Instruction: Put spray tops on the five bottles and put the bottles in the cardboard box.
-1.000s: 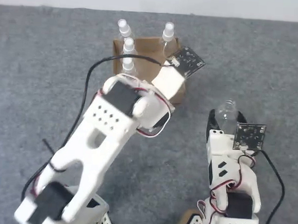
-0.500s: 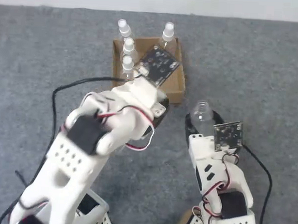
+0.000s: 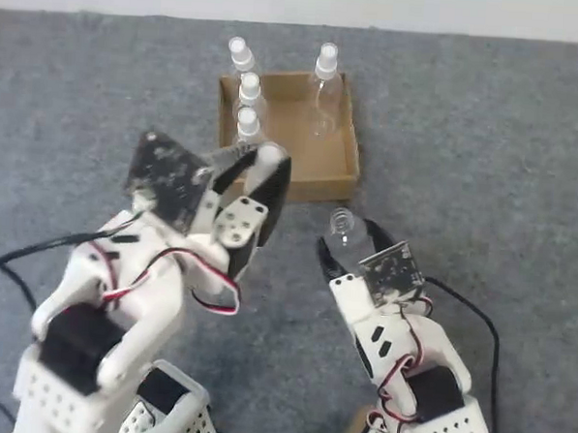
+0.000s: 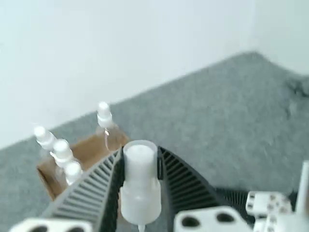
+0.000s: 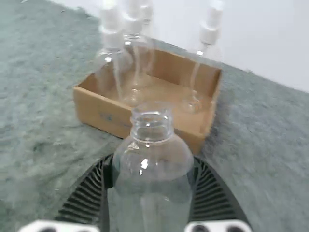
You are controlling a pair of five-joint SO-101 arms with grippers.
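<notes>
Withdrawn from box (image 3: 310, 187), left jaws clasp spray top (image 4: 140, 179).

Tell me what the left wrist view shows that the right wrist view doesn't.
Left wrist view: a white spray top clamped in the left gripper. Right wrist view: an uncapped bottle clamped in the right gripper. Both: the cardboard box on the grey carpet, with four capped bottles standing in it.
</notes>
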